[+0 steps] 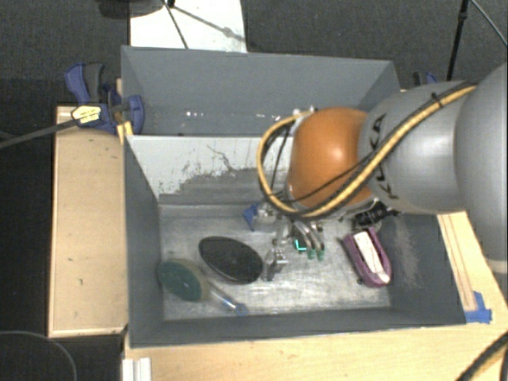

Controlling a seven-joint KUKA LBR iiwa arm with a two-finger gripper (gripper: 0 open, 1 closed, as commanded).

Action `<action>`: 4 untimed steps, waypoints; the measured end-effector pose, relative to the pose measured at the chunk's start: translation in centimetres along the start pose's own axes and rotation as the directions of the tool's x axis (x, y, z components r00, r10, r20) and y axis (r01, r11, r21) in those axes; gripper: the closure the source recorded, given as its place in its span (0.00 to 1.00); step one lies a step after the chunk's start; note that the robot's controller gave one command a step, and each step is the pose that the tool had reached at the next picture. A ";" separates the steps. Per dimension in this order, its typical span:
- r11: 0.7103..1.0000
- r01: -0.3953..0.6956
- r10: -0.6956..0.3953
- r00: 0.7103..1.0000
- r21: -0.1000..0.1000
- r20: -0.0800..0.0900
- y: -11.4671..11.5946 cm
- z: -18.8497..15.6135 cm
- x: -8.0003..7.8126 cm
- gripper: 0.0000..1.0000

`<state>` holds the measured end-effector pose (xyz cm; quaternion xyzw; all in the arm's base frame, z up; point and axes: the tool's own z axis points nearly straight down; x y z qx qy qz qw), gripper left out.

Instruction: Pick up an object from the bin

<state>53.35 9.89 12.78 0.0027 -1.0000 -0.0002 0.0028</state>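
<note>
My pincer (277, 262) is low in the bin (151, 213), right beside a black oval (228, 259). I cannot tell if it is open. A green disc (178, 280) and a purple thing (369, 258) lie there too.

I watch through one camera set above the bin (238, 86), tilted so it looks down over the near rim toward the far wall. The arm (444, 149) comes in from the view's right, large in the foreground.

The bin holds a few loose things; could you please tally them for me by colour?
Black oval thing: 1
Dark green round thing: 1
Purple and white thing: 1
Small blue thing, partly hidden: 1
Total: 4
</note>
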 end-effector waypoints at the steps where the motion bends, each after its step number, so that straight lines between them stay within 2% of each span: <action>1: 0.974 0.228 -0.228 0.974 0.001 0.006 0.6 -1.6 4.1 0.00; 2: 0.953 0.303 -0.303 0.953 0.000 0.009 4.5 4.7 1.3 0.00; 3: 0.956 0.295 -0.295 0.955 0.002 0.012 4.3 4.3 1.3 1.00; 4: 0.912 0.410 -0.410 0.912 0.004 0.014 4.6 -9.9 0.6 1.00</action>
